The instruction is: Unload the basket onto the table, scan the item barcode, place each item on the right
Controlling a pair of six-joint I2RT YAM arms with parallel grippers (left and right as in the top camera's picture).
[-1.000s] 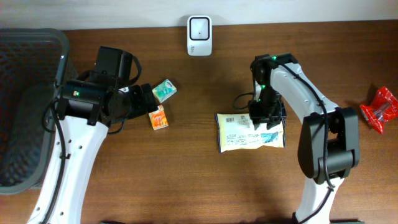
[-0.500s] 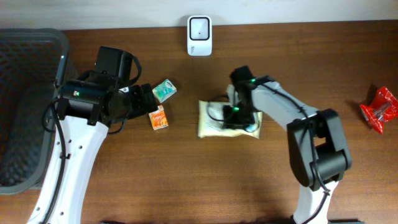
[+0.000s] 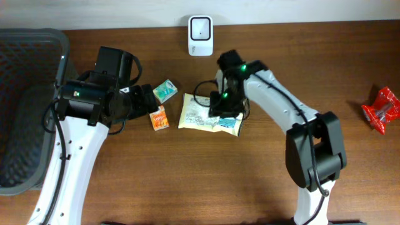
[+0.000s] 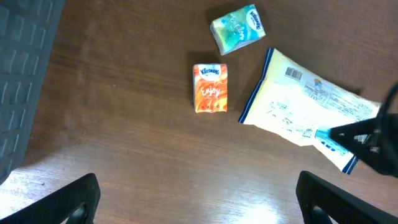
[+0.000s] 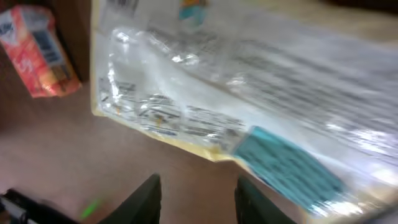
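Right end effector [image 3: 226,107] looks clamped on the right end of the pale yellow snack packet [image 3: 201,114], though its wrist view is blurred. Packet lies near the white scanner [image 3: 200,27], just beside an orange tissue pack [image 3: 159,117]. Left end effector [image 4: 198,183] hangs over the tabletop [image 4: 137,143], fingers wide apart.
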